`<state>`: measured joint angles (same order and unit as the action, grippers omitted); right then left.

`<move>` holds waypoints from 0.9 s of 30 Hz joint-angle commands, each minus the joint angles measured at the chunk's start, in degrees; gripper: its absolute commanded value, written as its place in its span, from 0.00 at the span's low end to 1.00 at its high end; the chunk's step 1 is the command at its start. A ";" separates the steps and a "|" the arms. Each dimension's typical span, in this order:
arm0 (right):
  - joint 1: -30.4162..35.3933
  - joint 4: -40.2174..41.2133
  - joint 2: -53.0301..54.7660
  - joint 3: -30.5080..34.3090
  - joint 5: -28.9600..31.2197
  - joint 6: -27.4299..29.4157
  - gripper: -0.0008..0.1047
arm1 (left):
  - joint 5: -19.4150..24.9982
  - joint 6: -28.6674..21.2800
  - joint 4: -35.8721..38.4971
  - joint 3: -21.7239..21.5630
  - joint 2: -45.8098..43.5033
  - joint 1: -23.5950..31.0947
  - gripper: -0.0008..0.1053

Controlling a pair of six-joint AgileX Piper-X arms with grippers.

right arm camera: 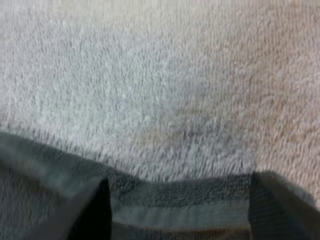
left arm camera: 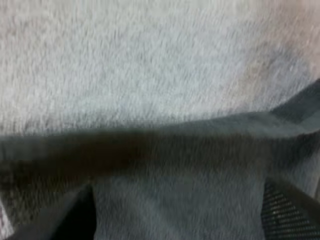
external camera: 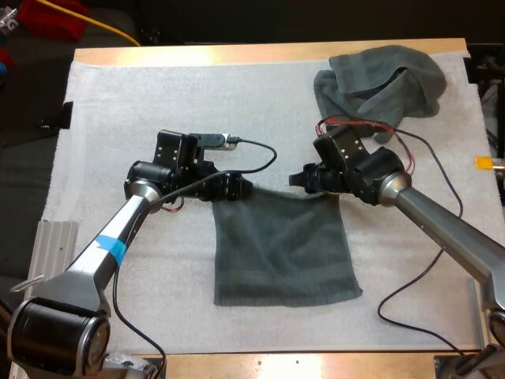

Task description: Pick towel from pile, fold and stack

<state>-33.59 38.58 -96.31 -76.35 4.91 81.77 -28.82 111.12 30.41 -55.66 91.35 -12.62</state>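
The wooden table (external camera: 260,54) carries the white mat (external camera: 158,103), which covers nearly all of it. On the near half of the mat a grey-green towel (external camera: 284,253) lies spread flat, its far edge running between my two hands. A second towel (external camera: 379,83), crumpled in a heap, sits at the mat's far right corner, well apart from the flat one. My left gripper (external camera: 237,188) is raised above the flat towel's far left corner, and its fingers (left arm camera: 75,220) stand wide apart with the towel's edge lying between them. My right gripper (external camera: 300,180) is at the far right corner, also spread wide, straddling the hem.
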 commanded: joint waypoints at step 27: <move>0.05 17.19 12.46 -0.12 5.52 8.36 0.56 | -5.80 -4.04 6.66 -0.17 -18.08 0.15 0.61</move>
<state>-33.59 54.39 -84.80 -76.35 10.16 89.51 -34.17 107.53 36.57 -55.52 74.23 -12.62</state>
